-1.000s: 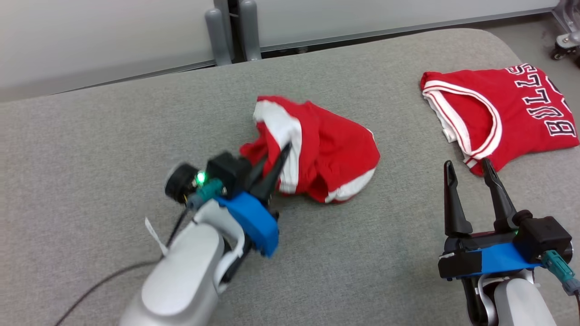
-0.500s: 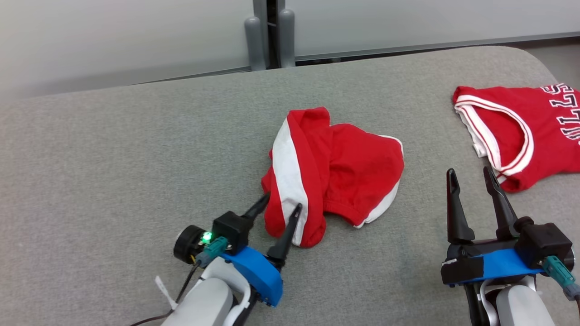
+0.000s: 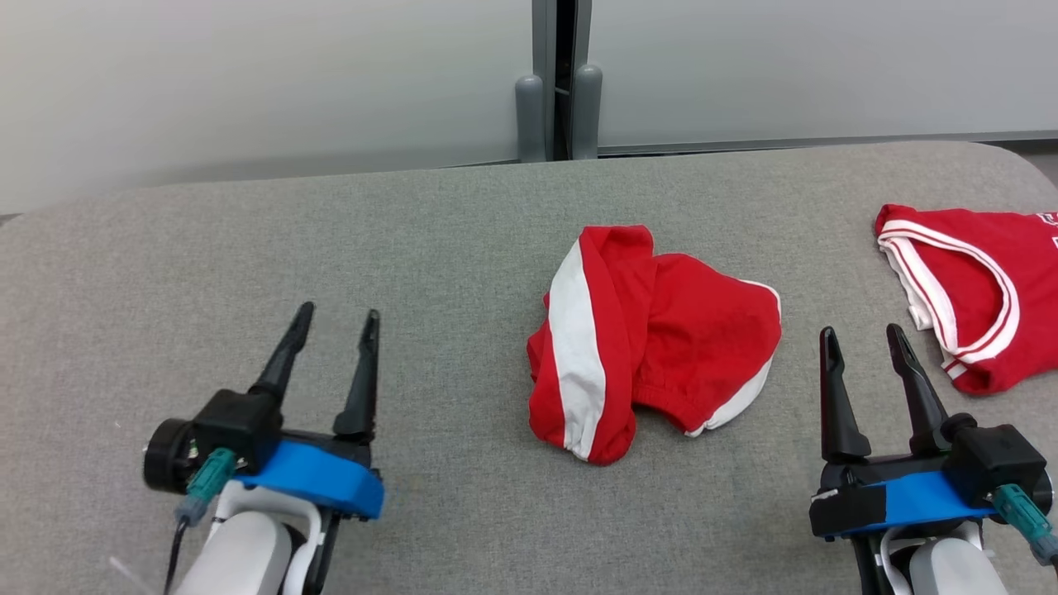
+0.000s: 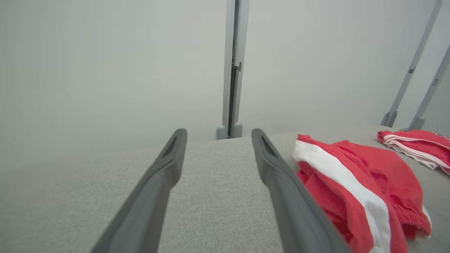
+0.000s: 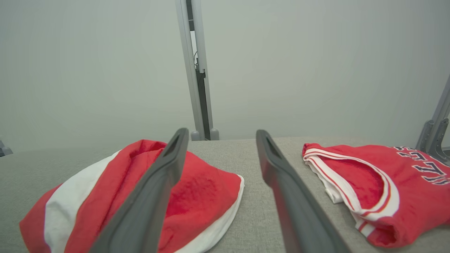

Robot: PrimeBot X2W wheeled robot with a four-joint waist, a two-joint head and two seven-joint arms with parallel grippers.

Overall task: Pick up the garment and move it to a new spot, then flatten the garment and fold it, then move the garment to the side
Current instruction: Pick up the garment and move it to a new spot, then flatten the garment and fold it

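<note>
The garment (image 3: pixel 653 339) is a crumpled red piece with a white side stripe, lying in a heap in the middle of the grey padded table (image 3: pixel 331 231). It also appears in the left wrist view (image 4: pixel 355 182) and the right wrist view (image 5: pixel 204 193). My left gripper (image 3: pixel 339 314) stands open and empty over bare table, well to the left of the garment (image 4: pixel 218 131). Open and empty too, my right gripper (image 3: pixel 861 330) hangs just right of the heap, its fingers (image 5: pixel 221 131) pointing between the heap and a jersey.
A folded red jersey (image 3: pixel 975 289) with white trim and dark lettering lies at the table's right edge (image 5: pixel 369 175). A pale wall with a grey post (image 3: pixel 562 107) stands behind the table. Bare grey surface spreads to the left.
My left gripper opened, let go of the garment and moved away to the left. The garment settled into a heap. The head camera has turned, shifting the whole view.
</note>
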